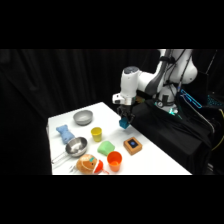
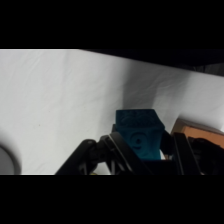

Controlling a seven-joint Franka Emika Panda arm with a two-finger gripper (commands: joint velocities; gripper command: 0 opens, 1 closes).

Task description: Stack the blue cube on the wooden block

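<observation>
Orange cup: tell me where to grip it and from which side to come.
Take the orange cup by its rim, one finger inside and one outside, coming straight down. It stands upright, mouth open upward. The plush toy crowds its left, so pinch the rim's right side. The claw is already shut on the blue cube.

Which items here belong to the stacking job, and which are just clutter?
Job: blue cube, held in the gripper; wooden block.
Clutter: grey bowl, yellow cup, green lump, orange cup, light-blue toy, metal pan.
</observation>
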